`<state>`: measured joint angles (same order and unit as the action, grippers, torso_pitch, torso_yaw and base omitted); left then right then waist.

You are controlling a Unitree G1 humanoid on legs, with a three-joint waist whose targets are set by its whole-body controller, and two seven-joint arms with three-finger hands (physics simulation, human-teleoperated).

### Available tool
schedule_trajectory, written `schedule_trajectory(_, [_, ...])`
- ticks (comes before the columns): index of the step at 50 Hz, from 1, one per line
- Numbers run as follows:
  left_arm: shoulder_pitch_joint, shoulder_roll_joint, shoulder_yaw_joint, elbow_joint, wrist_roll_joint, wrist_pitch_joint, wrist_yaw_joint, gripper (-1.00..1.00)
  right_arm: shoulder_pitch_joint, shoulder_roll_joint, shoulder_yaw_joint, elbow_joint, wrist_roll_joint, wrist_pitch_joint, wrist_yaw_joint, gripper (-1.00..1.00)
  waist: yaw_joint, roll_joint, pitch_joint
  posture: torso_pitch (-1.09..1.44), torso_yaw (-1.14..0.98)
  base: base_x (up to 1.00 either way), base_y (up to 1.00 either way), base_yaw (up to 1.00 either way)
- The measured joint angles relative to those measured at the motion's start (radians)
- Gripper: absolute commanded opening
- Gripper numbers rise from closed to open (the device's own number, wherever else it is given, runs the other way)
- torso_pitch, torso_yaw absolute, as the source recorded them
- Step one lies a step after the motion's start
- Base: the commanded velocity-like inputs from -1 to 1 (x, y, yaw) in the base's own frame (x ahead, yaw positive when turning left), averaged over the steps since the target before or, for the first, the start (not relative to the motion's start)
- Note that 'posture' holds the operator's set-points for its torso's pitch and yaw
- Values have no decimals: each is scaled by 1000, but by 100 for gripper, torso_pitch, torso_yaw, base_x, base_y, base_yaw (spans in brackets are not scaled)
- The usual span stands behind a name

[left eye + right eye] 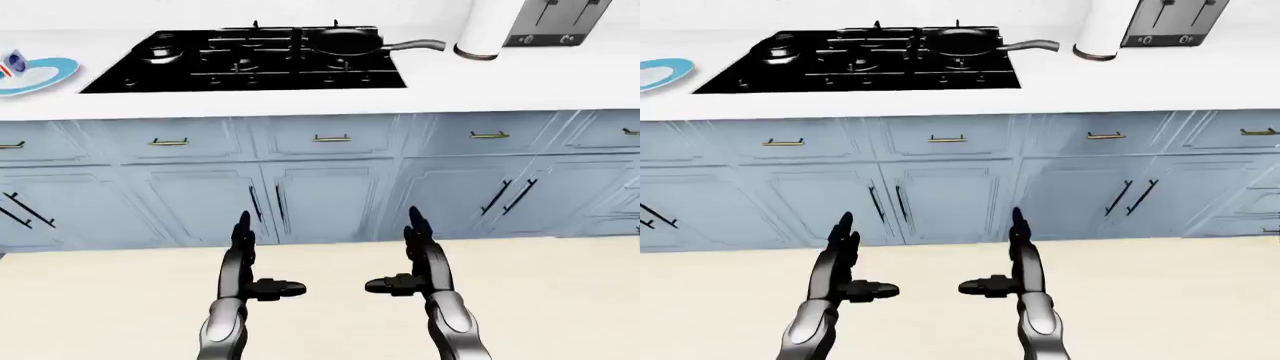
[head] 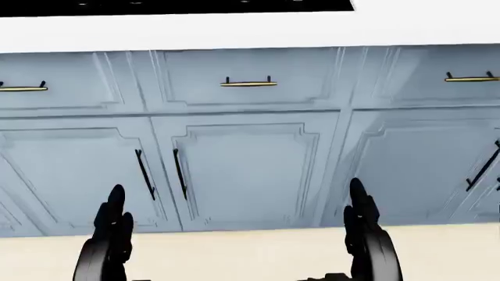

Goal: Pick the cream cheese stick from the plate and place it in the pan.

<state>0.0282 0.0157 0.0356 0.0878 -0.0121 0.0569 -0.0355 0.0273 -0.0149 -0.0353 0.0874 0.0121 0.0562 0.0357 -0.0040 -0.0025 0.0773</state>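
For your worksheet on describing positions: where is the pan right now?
In the left-eye view the pan sits on the black stove, at its upper right, its handle pointing right toward a white cylinder.

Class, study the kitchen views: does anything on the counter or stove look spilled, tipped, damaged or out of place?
Nothing stands out. The pan sits upright on the stove, the plate lies flat on the counter at left, and the cabinet doors look closed. Both hands hang open and empty.

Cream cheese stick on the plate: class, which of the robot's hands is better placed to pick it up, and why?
Probably the left hand: the plate with the cream cheese stick lies at the left-eye view's far left. Both hands are open, empty and below the counter.
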Motion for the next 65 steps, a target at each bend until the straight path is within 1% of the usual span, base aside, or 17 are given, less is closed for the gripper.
schedule_trajectory(1, [1,1,0,-18,-1,-2,0,100,0,-2,0,-15,1,-4,0,100,-1,-4,-10,0,0,0,0,0])
schedule_trajectory(3, [-17,3,3,-60,-1,-29,0,100,-17,-7,-11,-55,1,-34,-3,100,6,-3,-60,0,0,0,0,0])
schedule_trajectory(5, [-22,2,3,-55,-1,-52,-1,100,-18,-4,-13,-57,0,-57,-8,100,8,-10,-42,0,0,0,0,0])
schedule_trajectory(7, [-13,3,1,-28,2,-57,-1,100,-7,-4,-9,-48,-2,-60,-9,100,7,-9,-54,0,0,0,0,0])
schedule_trajectory(13, [-11,3,4,-4,4,-37,-1,100,6,-2,-8,-51,-12,-47,-18,100,8,-5,-54,0,0,0,0,0])
schedule_trajectory(18, [-49,8,9,19,5,-41,1,100,-25,-5,-10,-35,-13,-56,-21,100,8,-5,-65,0,0,0,0,0])
schedule_trajectory(21, [-192,38,44,188,-2,-64,18,100,-159,-21,-26,82,-16,-26,-38,100,5,-5,-67,0,0,0,0,0])
schedule_trajectory(23, [-405,103,87,265,-41,77,35,100,-371,-95,-38,125,-34,169,-54,100,6,-5,-37,0,0,0,0,0])
schedule_trajectory(25, [-523,147,123,220,-75,147,60,100,-491,-127,-72,66,-49,280,-69,100,8,-6,-54,0,0,0,0,0])
schedule_trajectory(28, [-563,167,128,131,-99,122,79,100,-522,-133,-84,-28,-59,280,-85,100,9,-6,-93,0,0,0,0,0])
schedule_trajectory(31, [-566,167,115,123,-113,108,78,100,-523,-129,-71,-33,-58,276,-83,100,9,-3,-107,0,0,0,0,0])
schedule_trajectory(33, [-562,166,109,141,-120,126,77,100,-518,-128,-67,-15,-55,298,-79,100,9,-1,-99,0,0,0,0,0])
schedule_trajectory(40, [-575,184,117,119,-143,260,86,100,-537,-137,-74,-55,-50,434,-73,100,7,-1,-49,0,0,0,0,0])
schedule_trajectory(50, [-636,234,141,32,-161,342,73,100,-639,-178,-89,-164,-48,554,-65,100,10,1,-58,0,0,0,0,0])
schedule_trajectory(54, [-619,223,133,-93,-155,453,102,100,-639,-195,-96,-270,-46,672,-50,100,11,-2,-53,0,0,0,0,0])
schedule_trajectory(60, [-676,243,143,-64,-166,511,98,100,-741,-205,-90,-264,-66,802,-51,100,7,3,-49,0,0,0,0,0])
schedule_trajectory(65, [-693,277,165,-79,-180,554,99,100,-761,-218,-89,-310,-79,862,-50,100,10,2,-45,0,0,0,0,0])
